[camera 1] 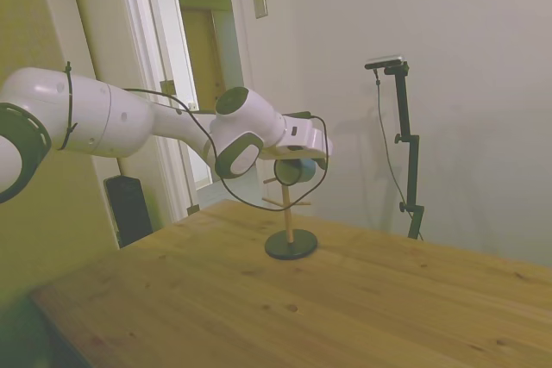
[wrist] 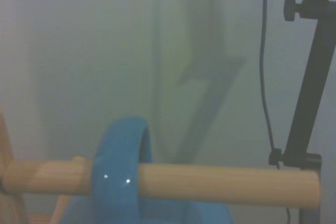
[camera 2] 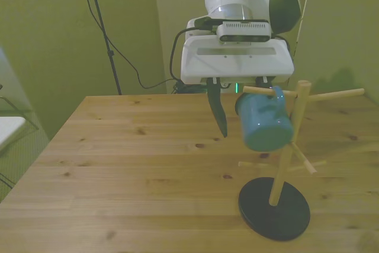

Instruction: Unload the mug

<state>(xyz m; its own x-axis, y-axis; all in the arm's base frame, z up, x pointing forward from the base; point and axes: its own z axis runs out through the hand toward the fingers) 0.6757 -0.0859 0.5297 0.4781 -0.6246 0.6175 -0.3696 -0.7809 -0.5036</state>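
The mug is hung by its handle on a peg of the wooden rack, right of centre in the front view, above the rack's dark base. The gripper is held wide apart around the mug's upper part; one dark finger is seen left of it, not touching.
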